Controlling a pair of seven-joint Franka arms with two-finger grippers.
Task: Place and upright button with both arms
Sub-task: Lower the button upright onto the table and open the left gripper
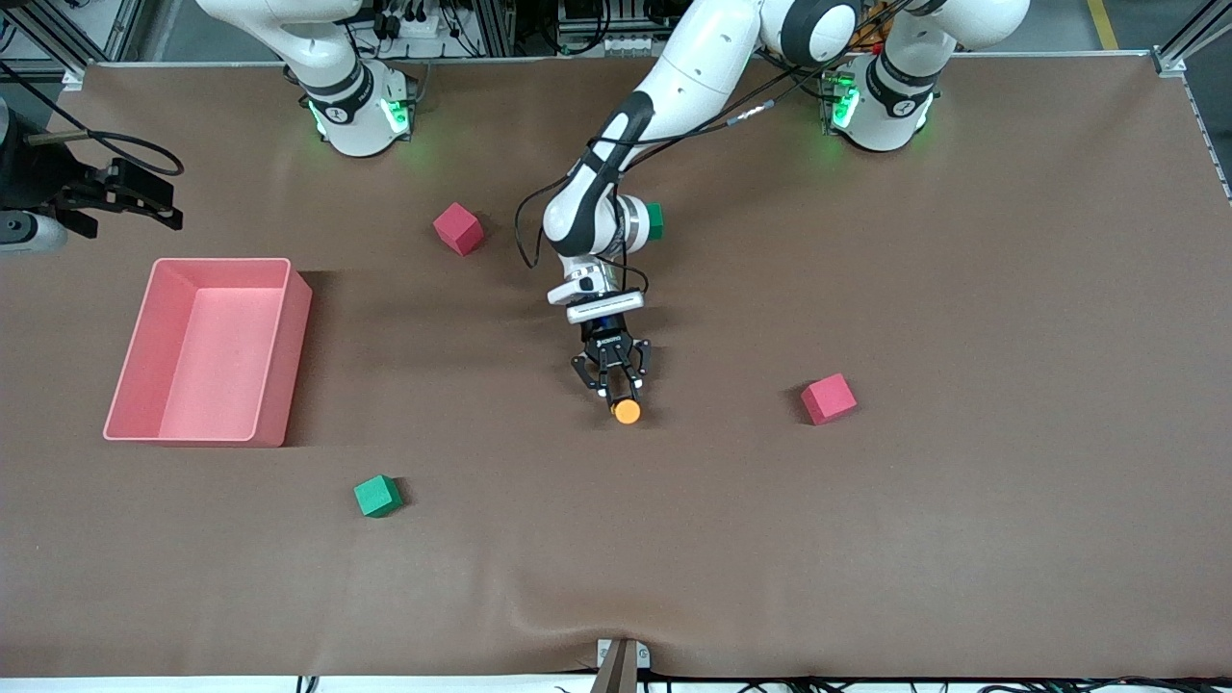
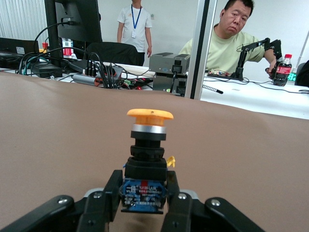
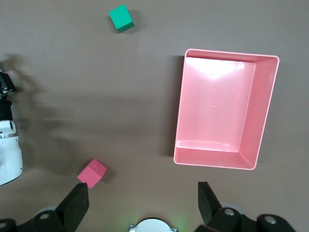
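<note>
Front view, nearest things: a green cube point(image 1: 377, 496) lies closest to the camera, toward the right arm's end of the table point(image 1: 866, 539).
Button: the button point(image 1: 627, 411) is at mid-table, clamped in the left gripper point(image 1: 623, 390) — orange cap pointing toward the camera, body lying level along the fingers.
Left wrist view: the cap point(image 2: 149, 114) sits at the outer end, then a silver ring and the black body, with the bluish end pinched between the fingers point(image 2: 179, 208); the jaws are shut on it.
Height: whether the button touches the table cannot be told.
Red cube: one red cube point(image 1: 829, 398) lies on the table about level with the button, toward the left arm's end, well apart from it.
Bin: a pink bin point(image 1: 279, 371) stands toward the right arm's end; it also shows in the right wrist view point(image 3: 181, 121).
Left arm: it reaches from its base down to mid-table.
Farther cubes: a second red cube point(image 1: 458, 228) lies nearer the bases; a second green cube point(image 1: 655, 220) shows partly, just beside the left arm's wrist.
Right gripper: the right gripper point(image 3: 142, 203) waits high over the bin's end of the table — fingers point(image 3: 77, 205) spread apart, holding nothing.
</note>
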